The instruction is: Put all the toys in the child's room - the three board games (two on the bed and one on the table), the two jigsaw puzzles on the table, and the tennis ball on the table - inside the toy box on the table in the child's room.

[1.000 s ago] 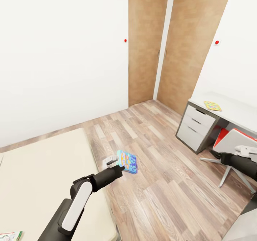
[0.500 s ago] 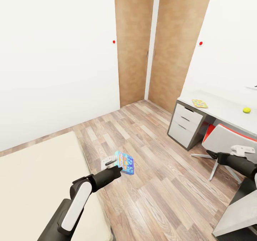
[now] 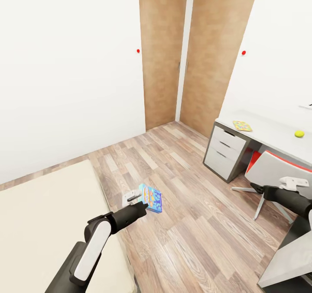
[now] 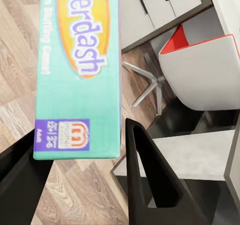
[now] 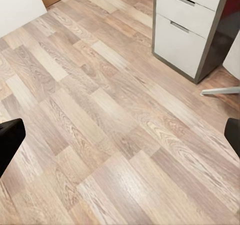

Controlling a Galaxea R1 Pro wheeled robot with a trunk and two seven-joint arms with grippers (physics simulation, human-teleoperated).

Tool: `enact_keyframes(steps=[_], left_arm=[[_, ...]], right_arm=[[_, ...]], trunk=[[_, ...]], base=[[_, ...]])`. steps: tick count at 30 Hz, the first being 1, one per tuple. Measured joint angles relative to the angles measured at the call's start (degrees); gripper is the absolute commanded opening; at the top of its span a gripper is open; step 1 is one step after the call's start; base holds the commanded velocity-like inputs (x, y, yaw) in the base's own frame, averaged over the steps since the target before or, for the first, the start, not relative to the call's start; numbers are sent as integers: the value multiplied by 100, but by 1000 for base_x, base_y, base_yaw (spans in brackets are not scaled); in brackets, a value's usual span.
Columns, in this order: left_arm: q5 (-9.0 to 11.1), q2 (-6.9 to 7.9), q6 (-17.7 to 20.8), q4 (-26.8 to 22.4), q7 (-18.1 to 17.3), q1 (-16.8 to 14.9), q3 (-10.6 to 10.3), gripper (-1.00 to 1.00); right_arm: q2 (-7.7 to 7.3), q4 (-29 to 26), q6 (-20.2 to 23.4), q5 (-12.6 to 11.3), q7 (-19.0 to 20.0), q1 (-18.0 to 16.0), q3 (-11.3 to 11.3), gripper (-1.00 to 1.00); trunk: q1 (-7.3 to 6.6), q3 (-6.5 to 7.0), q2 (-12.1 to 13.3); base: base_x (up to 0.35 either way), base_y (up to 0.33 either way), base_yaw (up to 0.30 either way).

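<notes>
1. Here, at far left in my head view, I see the bed (image 3: 47,206), its cream top bare where it shows.
2. My left gripper (image 3: 138,200) is clamped on the blue game (image 3: 151,197), which hangs above the floor (image 3: 195,223) just off the bed's corner. In the left wrist view the box (image 4: 77,70) sits between the two black fingers (image 4: 150,180), its teal face reading "derdash".
3. Behind it stand a white wall and the brown doors (image 3: 186,54).
4. Farther right is the table (image 3: 268,130) with its white drawers (image 3: 225,150); the right wrist view shows those drawers (image 5: 192,27) too.
5. On the table lie a puzzle (image 3: 242,125) near its left end and the ball (image 3: 299,133) well apart from it, to the right.
6. A red-and-white chair (image 3: 273,171) stands at the table.
7. My right gripper (image 3: 291,183) hovers by the chair; its fingertips (image 5: 10,137) sit wide apart at the frame edges, released and holding nothing.
</notes>
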Motion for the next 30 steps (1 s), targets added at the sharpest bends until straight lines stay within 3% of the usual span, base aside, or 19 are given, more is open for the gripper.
enact_keyframes(steps=[13,14,15,20,30], left_arm=[[52,11,-1,-27,-33,-1,-1,-100],[83,21,-1,-47,-79,1,11,-100],[72,23,-2,-50,-87,3,16,-100],[71,29,-4,-46,-139,36,43,-100],[85,30,-10,-43,-162,44,44,-100]], right_arm=[[4,-2,-18,3,4,6,18,100],[0,-2,15,-31,8,4,351,100],[-1,-2,15,-15,7,3,403,100],[-4,-2,29,-25,8,2,534,100],[-5,-2,31,-24,8,5,551,100]], trunk=[[0,0,0],[0,0,0],[0,0,0],[0,0,0],[0,13,0]], base=[[0,0,-1],[0,0,0],[0,0,0],[0,0,-2],[0,0,-153]])
